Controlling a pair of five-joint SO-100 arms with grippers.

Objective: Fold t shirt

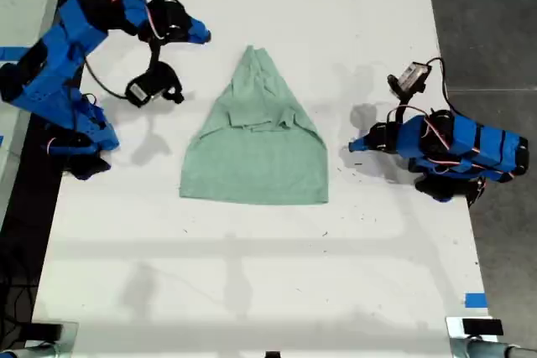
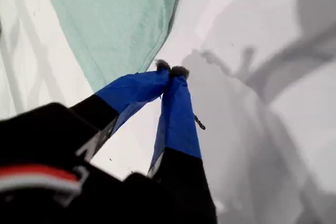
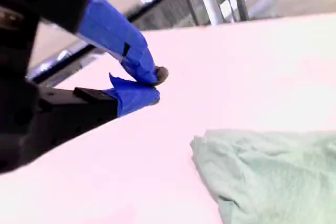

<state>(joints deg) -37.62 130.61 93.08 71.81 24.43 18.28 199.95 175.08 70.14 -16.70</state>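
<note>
**T shirt, part-folded, both tools off the cloth**

Item: the t shirt [image 1: 256, 157], pale mint green, lies flat at the middle of the white worktop [image 1: 252, 291]. Its upper sides are turned inward, so it tapers to a narrow tip toward the exterior view's top. The broad straight edge faces that view's bottom.

First tool [image 1: 354, 146]: just beside the cloth on the exterior view's right, tips pressed together, pinching nothing.

Second tool [image 1: 201, 37]: near the narrow tip, on the exterior view's left, tips together or nearly so, empty.

Step, as judged: between folds. The next move probably calls for parting the tips, taking an edge or corner, and carrying it across.

Views: only the exterior view gives the whole outline. The first wrist view shows the first tool [image 2: 170, 70] clear of the cloth's edge [image 2: 115, 19]. The second wrist view shows the second tool [image 3: 156, 85] apart from the rumpled tip [image 3: 273, 177].
</note>
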